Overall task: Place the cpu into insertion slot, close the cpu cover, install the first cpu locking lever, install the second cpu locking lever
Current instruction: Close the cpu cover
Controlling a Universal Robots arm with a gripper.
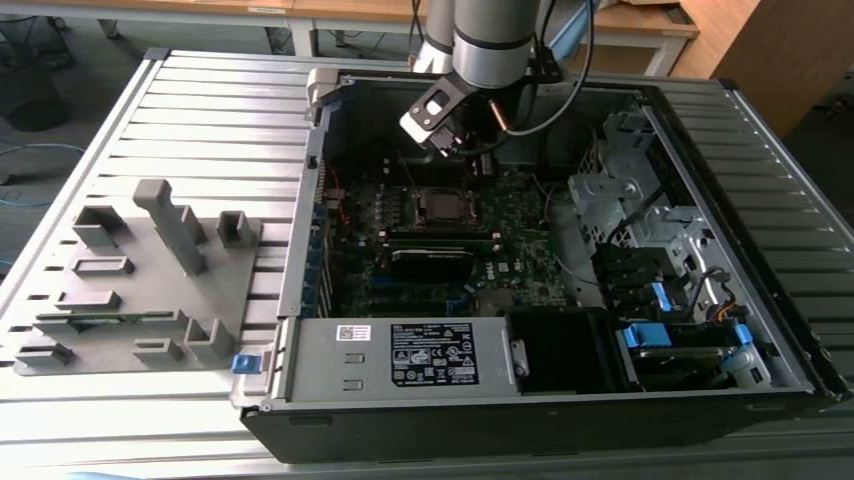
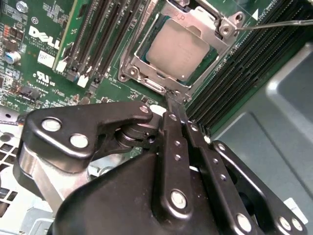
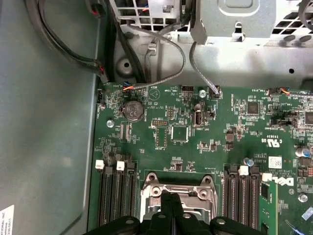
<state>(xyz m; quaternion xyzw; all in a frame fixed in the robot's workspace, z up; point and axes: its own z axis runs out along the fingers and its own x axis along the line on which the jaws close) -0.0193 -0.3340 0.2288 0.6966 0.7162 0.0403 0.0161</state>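
Hand: the hand (image 2: 168,98) has its two fingers pressed together. I see nothing held between them.
Where the hand is: in the exterior view the hand (image 1: 451,150) hangs low inside the open computer case (image 1: 400,420), over the green board (image 1: 514,235).
Cpu: the cpu (image 2: 177,50) lies flat in the slot (image 2: 126,73), with its grey face up.
Cover: the cover (image 2: 203,17) looks folded down on the cpu. Its silver frame runs all round the grey square.
Key link: the slot lies straight ahead of the fingertips. The tips sit right at the near edge of the frame, touching it or almost touching it. I cannot tell which.
Which way: the fingers point along a line that runs across the cpu to its far side.
Lever: a thin metal lever (image 2: 279,22) sticks out from the far corner of the slot. Its long side runs away from the slot, across the black memory slots (image 2: 244,63). It is well apart from the hand. I cannot tell if it is hooked down.
Other view: in the first wrist view the hand (image 3: 171,205) meets the near side of the slot (image 3: 178,188), between two groups of memory slots.
Arm: there is just one arm (image 1: 494,40), and it reaches in from the back of the case.
Tabletop: the case sits on a grey ribbed tabletop (image 1: 200,120).
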